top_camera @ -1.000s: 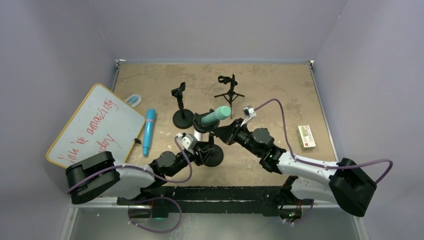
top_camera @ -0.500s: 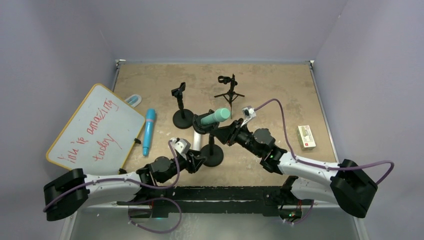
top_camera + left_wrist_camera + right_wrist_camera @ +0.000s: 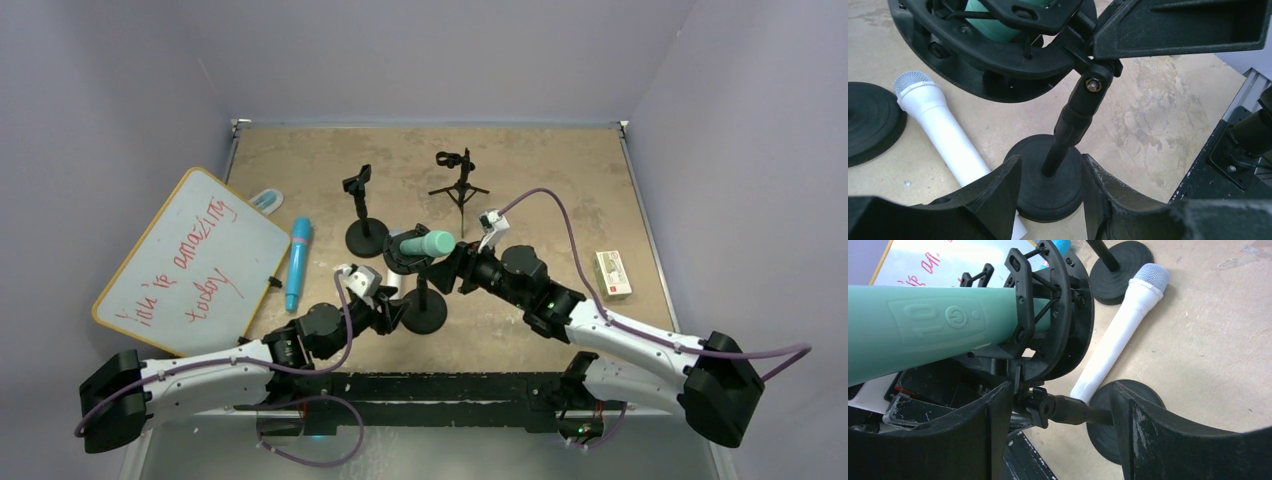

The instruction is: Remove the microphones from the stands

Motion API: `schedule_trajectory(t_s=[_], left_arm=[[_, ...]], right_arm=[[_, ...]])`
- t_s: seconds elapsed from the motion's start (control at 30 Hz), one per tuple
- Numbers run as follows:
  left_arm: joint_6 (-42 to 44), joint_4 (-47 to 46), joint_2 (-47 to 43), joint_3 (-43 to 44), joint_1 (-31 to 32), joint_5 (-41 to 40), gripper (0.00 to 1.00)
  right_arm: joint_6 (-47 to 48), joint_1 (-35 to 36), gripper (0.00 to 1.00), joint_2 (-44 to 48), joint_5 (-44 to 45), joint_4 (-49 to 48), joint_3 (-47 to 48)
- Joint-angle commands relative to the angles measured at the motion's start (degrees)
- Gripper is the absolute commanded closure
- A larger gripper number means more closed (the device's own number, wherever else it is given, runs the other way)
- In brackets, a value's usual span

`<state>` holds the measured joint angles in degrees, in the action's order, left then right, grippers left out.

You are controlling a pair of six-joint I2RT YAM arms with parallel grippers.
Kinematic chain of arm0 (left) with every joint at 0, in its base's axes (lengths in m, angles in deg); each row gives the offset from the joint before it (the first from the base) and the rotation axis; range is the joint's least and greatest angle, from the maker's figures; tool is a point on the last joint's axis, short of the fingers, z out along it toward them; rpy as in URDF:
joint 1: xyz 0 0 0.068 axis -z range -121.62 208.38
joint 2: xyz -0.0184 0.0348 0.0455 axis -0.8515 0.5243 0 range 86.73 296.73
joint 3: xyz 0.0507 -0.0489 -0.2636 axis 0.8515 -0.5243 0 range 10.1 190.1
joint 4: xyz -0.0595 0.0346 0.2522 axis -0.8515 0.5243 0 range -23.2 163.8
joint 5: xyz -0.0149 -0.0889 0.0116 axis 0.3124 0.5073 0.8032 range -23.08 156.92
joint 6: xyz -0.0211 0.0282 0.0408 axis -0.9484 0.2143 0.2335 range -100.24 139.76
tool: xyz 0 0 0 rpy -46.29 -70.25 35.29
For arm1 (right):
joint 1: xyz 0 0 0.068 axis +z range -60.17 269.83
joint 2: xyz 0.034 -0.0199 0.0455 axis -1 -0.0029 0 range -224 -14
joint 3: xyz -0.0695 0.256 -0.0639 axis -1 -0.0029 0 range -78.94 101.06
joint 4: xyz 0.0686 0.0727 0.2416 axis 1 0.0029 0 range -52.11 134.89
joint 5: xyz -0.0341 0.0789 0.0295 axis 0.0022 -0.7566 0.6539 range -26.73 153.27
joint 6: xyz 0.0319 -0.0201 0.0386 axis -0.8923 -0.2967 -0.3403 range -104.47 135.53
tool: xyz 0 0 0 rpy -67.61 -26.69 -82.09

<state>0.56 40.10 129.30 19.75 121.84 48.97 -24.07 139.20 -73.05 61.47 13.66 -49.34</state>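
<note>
Microphone [image 3: 428, 243], teal, is seen from above lying nearly level in the shock mount [image 3: 405, 250] at the head of the stand [image 3: 424, 312], its long axis running from the mount out toward the right arm's side. The right gripper [image 3: 447, 268] is found just beside the free end, lower than the body and to the stand's right. The left gripper [image 3: 392, 312] is set beside the stand's pole, above the base, on its left. The right arm is judged the nearer one to the microphone

In the left wrist view the stand's pole is framed between the two fingers [image 3: 993, 195], which stand apart on either side of the round base; the base is not pressed by them. The microphone is glimpsed overhead in the shock mount

In the right wrist view the jaws are spread wide and nothing is clasped: only the stand's pole passes between them, below the shock mount. The microphone is lodged above that pole, its body stretching from the mount toward the camera, over one finger. A slide-out along that axis, away from the stand, is judged to be called for, with the jaws first raised to the body's height
</note>
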Motion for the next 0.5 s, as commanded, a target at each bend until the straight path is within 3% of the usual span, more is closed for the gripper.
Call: schedule_trajectory(t_s=[0.0, 0.27, 0.47], left_arm=[[1.5, 2.9, -2.2, 2.5, 0.3, -1.3, 0.55], [4.9, 14.3, -5.5, 11.5, 0.3, -1.5, 0.52], [7.2, 20.2, -7.5, 16.6, 0.3, -1.9, 0.49]], right_arm=[[0.8, -0.1, 0.27, 1.3, 1.6, 7.4, 2.6], [-4.3, -0.1, 0.21, 3.2, 5.1, 6.9, -1.8], [-4.9, -0.2, 0.21, -0.8, 3.9, 6.3, -1.3]])
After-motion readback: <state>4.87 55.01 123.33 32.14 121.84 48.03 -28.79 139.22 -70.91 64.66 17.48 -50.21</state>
